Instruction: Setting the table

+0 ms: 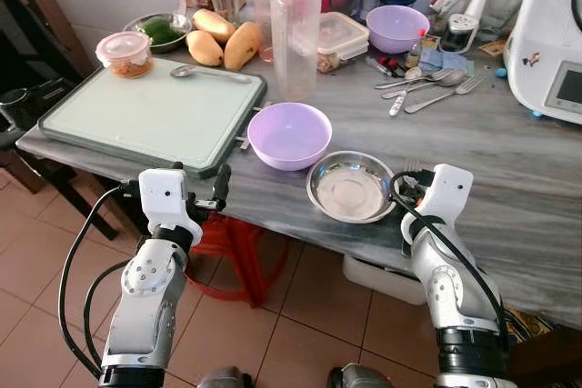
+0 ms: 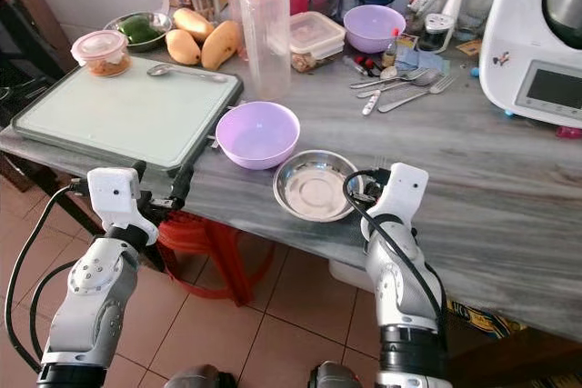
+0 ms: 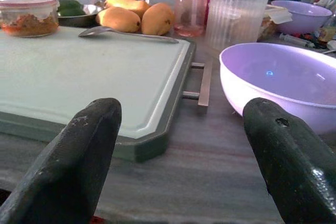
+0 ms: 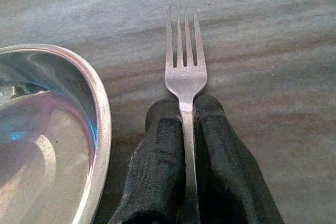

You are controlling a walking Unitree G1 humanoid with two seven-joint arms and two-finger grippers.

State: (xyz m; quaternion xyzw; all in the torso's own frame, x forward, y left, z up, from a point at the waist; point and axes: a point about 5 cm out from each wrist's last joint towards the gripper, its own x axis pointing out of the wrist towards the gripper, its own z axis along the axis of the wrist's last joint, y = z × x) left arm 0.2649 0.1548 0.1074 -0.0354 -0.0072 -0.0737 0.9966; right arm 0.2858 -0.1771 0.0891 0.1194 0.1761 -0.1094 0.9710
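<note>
Pinching one fork (image 4: 185, 77), right gripper (image 4: 187, 129) sits beside one steel bowl (image 1: 351, 188) (two purple bowls (image 1: 289, 134) stand); left gripper (image 3: 181, 150) spread.

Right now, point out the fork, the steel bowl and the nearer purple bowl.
fork (image 4: 185, 74): right wrist view, neck just below the tines.
steel bowl (image 1: 351, 187): left eye view, middle of its inner base.
nearer purple bowl (image 1: 289, 134): left eye view, inside of the bowl.

Fork (image 4: 185, 77) right of steel bowl (image 4: 100, 129)
</note>
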